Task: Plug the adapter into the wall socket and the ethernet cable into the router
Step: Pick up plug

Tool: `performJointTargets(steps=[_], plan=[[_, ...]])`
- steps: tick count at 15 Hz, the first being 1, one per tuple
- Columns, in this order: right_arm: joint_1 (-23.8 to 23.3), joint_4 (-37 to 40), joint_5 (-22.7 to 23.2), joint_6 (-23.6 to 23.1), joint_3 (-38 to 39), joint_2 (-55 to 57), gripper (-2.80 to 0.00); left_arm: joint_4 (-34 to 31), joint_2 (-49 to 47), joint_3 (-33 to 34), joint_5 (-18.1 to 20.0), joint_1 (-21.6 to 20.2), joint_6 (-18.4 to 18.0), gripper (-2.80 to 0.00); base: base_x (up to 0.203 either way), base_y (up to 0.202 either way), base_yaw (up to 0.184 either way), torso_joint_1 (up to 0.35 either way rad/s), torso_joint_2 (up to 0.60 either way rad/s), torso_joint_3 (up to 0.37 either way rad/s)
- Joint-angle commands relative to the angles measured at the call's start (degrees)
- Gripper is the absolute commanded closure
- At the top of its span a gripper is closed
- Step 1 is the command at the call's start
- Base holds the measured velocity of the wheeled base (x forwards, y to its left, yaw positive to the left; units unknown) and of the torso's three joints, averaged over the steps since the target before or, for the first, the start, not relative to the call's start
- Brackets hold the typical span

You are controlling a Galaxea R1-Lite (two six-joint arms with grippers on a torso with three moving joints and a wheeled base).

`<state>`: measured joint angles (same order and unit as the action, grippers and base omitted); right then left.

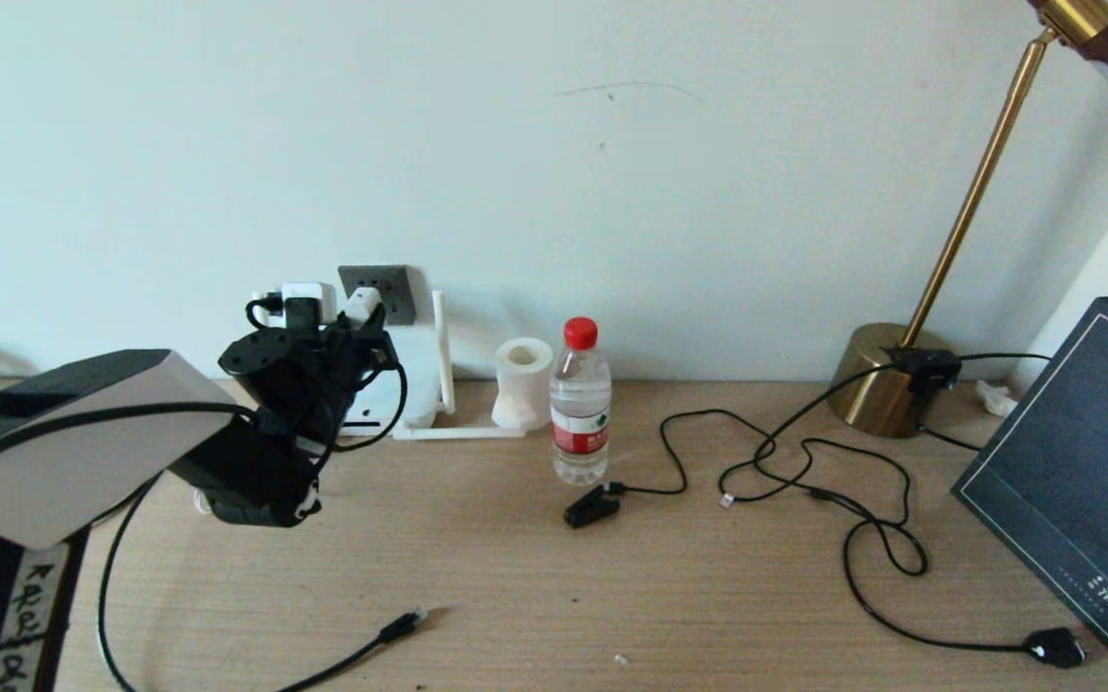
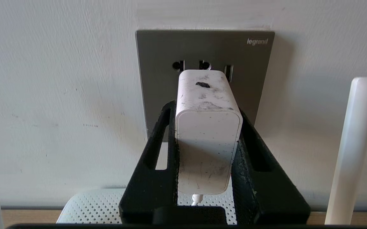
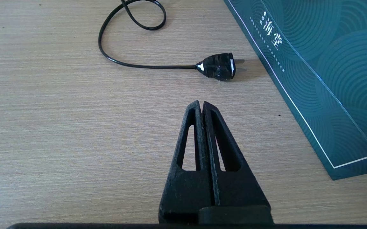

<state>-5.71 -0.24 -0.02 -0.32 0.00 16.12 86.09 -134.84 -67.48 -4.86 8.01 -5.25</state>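
Item: the adapter (image 2: 207, 140), a small white hard-shelled block. You have it clamped by its flat sides in the left gripper (image 2: 206, 105), nose against the wall socket (image 2: 158, 73), above the router (image 2: 91, 206). It likely handles light and rigid with smooth, slippery faces, so keep your hold on the broad sides, clear of the thin cord at its rear. Item: the ethernet cable (image 1: 400, 627), lying loose on the desk (image 1: 707, 596), stiff-looking; take it just behind the connector. Right gripper (image 3: 201, 106): jaws pressed together, empty, hovering near a black plug (image 3: 218, 66).

Water bottle (image 1: 579, 404); tissue roll (image 1: 523, 382); brass lamp (image 1: 885, 375); teal box (image 1: 1082, 481)
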Motion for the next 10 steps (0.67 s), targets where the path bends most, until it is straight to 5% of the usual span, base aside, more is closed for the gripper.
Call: performJointTargets(steps=[1, 10], plan=[[-0.01, -0.02, 0.02, -0.04, 0.0, 0.06, 0.0, 0.03, -0.16, -0.67, -0.06, -0.01, -0.02, 0.0, 0.0, 0.0, 0.0, 0.0, 0.0, 0.0], [-0.01, -0.02, 0.02, -0.04, 0.0, 0.06, 0.0, -0.75, -0.95, -1.62, 0.03, -0.8, -0.02, 0.0, 0.0, 0.0, 0.0, 0.0, 0.0, 0.0]])
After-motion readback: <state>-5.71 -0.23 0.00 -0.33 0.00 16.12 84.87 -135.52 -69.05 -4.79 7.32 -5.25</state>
